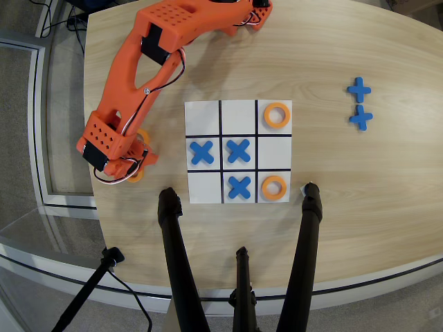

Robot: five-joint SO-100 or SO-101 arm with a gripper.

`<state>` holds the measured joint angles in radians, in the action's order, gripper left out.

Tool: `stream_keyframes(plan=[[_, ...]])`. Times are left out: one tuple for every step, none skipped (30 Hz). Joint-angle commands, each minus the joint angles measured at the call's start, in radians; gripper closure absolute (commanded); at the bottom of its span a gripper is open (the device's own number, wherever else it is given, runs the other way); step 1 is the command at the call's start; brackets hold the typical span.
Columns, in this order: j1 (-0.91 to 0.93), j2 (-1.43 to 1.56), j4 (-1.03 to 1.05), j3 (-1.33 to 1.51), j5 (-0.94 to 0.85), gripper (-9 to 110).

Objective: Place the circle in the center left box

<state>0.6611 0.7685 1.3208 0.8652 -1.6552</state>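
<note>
The white nine-square board (206, 112) lies mid-table in the overhead view. Its plain middle-row end square (274, 151) is on the right; the middle-row square on the left holds a blue cross (201, 152). Orange rings lie in the top right square (277, 115) and the bottom right square (273, 187). My orange gripper (140, 163) is down on the table left of the board, over two more rings that show only as arcs, one above it (145, 135) and one below it (136, 176). The arm hides whether the jaws hold a ring.
Blue crosses sit in the board's centre square (238, 151) and bottom middle square (239, 186). Two loose crosses (359, 89) (360, 117) lie at the right. Black stand legs (173, 242) (309, 228) reach onto the table's near edge. The table edge runs close to the gripper's left.
</note>
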Motion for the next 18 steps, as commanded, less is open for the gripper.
stream_keyframes(plan=[[-0.014,0.000,0.002,0.023,0.005,85],[-0.014,0.002,0.006,0.029,0.005,86],[-0.014,0.003,0.012,0.035,0.005,88],[-0.015,0.003,0.017,0.040,0.005,89],[-0.017,0.003,0.018,0.044,0.005,90],[-0.018,0.000,0.020,0.044,0.009,92],[-0.018,-0.003,0.023,0.044,0.014,92],[-0.018,-0.005,0.029,0.044,0.014,93],[-0.017,-0.006,0.035,0.041,0.014,94],[-0.017,-0.008,0.041,0.038,0.017,95],[-0.015,-0.008,0.044,0.038,0.017,98],[-0.015,-0.008,0.048,0.040,0.018,100],[-0.015,-0.008,0.048,0.040,0.021,101],[-0.015,-0.008,0.048,0.040,0.025,102],[-0.015,-0.008,0.049,0.040,0.025,102],[-0.015,-0.008,0.052,0.040,0.025,102],[-0.015,-0.008,0.055,0.040,0.026,102],[-0.015,-0.008,0.058,0.038,0.026,102]])
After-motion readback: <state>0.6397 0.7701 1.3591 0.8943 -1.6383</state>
